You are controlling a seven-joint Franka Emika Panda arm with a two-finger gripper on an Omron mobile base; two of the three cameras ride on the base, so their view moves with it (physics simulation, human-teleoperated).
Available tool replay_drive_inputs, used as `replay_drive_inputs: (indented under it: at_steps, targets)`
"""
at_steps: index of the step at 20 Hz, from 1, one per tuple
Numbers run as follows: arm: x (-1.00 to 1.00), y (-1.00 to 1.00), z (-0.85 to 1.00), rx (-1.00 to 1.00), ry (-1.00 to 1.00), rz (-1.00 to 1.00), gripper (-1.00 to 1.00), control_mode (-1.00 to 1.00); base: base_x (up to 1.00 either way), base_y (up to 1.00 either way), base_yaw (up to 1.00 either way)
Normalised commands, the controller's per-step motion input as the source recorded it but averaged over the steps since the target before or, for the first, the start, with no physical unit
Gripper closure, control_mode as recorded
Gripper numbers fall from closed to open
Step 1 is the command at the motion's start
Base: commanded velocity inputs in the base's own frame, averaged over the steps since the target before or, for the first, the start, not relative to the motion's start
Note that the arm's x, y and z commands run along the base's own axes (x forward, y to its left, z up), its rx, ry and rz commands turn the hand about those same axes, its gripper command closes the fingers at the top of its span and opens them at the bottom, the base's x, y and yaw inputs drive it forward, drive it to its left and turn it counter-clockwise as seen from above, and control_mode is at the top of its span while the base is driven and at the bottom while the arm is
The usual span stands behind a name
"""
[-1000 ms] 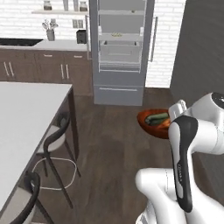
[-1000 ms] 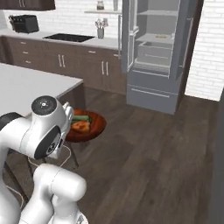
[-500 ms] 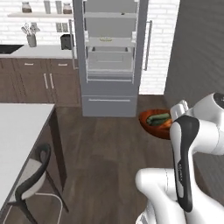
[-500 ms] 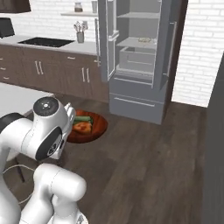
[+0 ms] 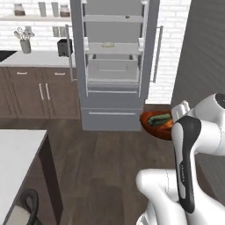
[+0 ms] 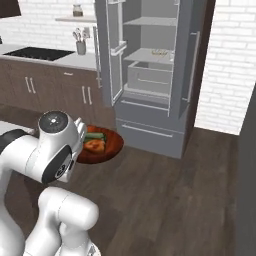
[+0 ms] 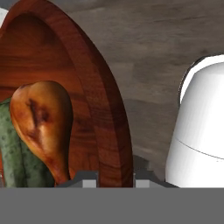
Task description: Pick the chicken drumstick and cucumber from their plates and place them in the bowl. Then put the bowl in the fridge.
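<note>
The hand (image 7: 114, 177) is clamped on the rim of the bowl (image 7: 105, 109) and carries it level above the floor — probably so nothing rolls out. The chicken drumstick (image 7: 43, 124) and the cucumber (image 7: 17, 164) lie side by side inside it, and the fridge (image 5: 115, 66) stands open ahead — ready to take the bowl.

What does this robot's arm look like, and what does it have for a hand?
The arm is made of fat, rounded, glossy white segments, like stacked tubes. A long dark grey panel runs down one segment, and a dark round cap with a pale centre covers one joint. No loose cables show. Of the gripper, the hand view shows just two small dark fingertips with a narrow gap between them.
</note>
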Motion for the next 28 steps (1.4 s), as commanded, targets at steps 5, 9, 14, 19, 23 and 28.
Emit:
replay_drive_inputs:
  at_steps: [5,9,14,19,23,28]
  targets:
    - [0.00,0.00,0.00,0.00,0.00,0.00,1.00,1.00,1.00,0.35,0.00]
    - [0.00,0.00,0.00,0.00,0.00,0.00,1.00,1.00,1.00,0.14,0.00]
    - [0.00,0.00,0.00,0.00,0.00,0.00,1.00,1.00,1.00,0.01,-0.05]
    - [0.00,0.00,0.00,0.00,0.00,0.00,1.00,1.00,1.00,0.26,-0.01]
    - [0.00,0.00,0.00,0.00,0.00,0.00,1.00,1.00,1.00,0.11,-0.09]
    - [0.00,0.00,0.00,0.00,0.00,0.00,1.00,1.00,1.00,0.00,-0.12]
